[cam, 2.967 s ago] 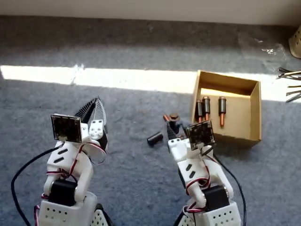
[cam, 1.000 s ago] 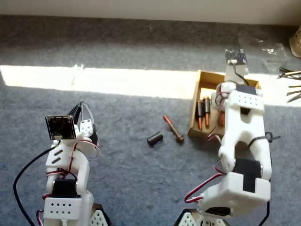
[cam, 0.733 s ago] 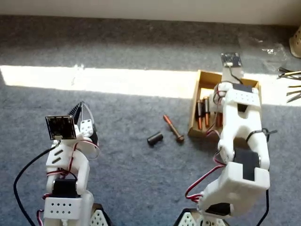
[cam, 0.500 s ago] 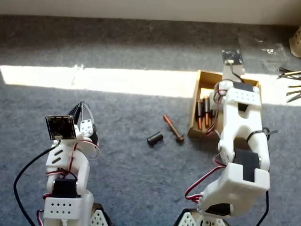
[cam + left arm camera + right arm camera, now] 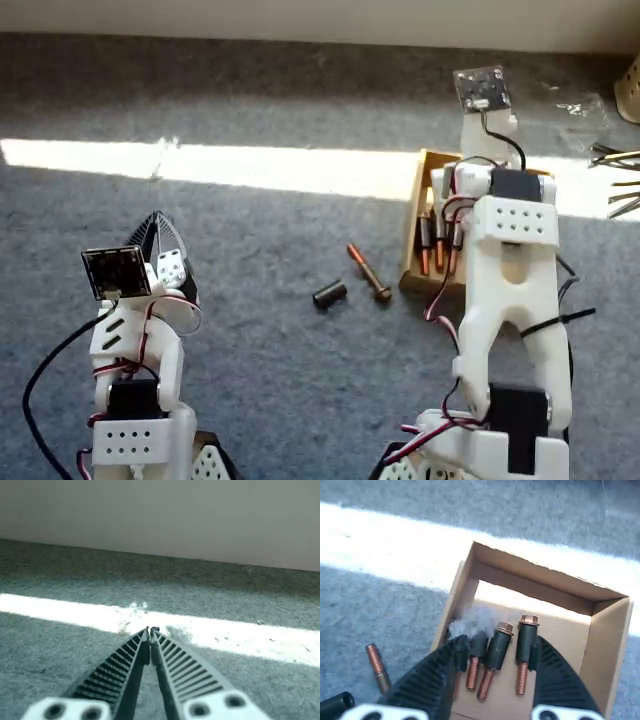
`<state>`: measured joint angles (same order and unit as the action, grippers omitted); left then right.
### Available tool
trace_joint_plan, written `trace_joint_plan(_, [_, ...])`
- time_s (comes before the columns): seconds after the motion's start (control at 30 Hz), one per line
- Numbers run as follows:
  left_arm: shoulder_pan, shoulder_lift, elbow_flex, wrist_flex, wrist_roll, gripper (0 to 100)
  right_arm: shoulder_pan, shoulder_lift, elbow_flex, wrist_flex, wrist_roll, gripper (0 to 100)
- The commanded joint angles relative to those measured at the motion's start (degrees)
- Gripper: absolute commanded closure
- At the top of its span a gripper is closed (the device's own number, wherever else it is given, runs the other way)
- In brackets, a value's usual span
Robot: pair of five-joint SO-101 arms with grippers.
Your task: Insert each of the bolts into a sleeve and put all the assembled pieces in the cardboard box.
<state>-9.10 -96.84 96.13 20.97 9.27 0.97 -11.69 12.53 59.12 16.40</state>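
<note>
I see right pincer (image 5: 498, 647) apart above cardboard box (image 5: 607, 640) | left pincer (image 5: 150, 630) together, sunlit strip (image 5: 260, 642) on grey carpet (image 5: 250, 595) ahead | pale wall (image 5: 160, 515) beyond

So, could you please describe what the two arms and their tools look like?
The left arm and right arm are white plastic with black motors and red, white and black cables. The left tool and right tool have black ribbed, tapering fingers on white bases.

Rough grey carpet (image 5: 280, 390); matt brown cardboard box (image 5: 607, 640); shiny copper-coloured metal bolt (image 5: 366, 271); matt black cylindrical sleeve (image 5: 329, 295).
</note>
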Motion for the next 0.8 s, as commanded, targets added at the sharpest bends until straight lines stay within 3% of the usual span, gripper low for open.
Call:
trace_joint_plan(0.0, [-0.92, -0.84, 0.22, -1.32, 0.09, 97, -5.58, -8.92, -1.01, 3.56, 0.62, 81.9])
trace_joint_plan(0.4, [-1.01, -0.84, 0.22, -1.41, 0.09, 97, -21.85, -19.91, 10.15, 3.65, 0.62, 82.0])
trace_joint_plan(0.63, [-1.01, -0.84, 0.22, -1.41, 0.09, 97, -23.34, -19.47, 18.86, -2.24, 0.7, 82.1])
trace_joint_plan(0.77, [-1.01, -0.84, 0.22, -1.41, 0.09, 97, -25.36, -19.3, 20.97, -2.24, 7.91, 82.1])
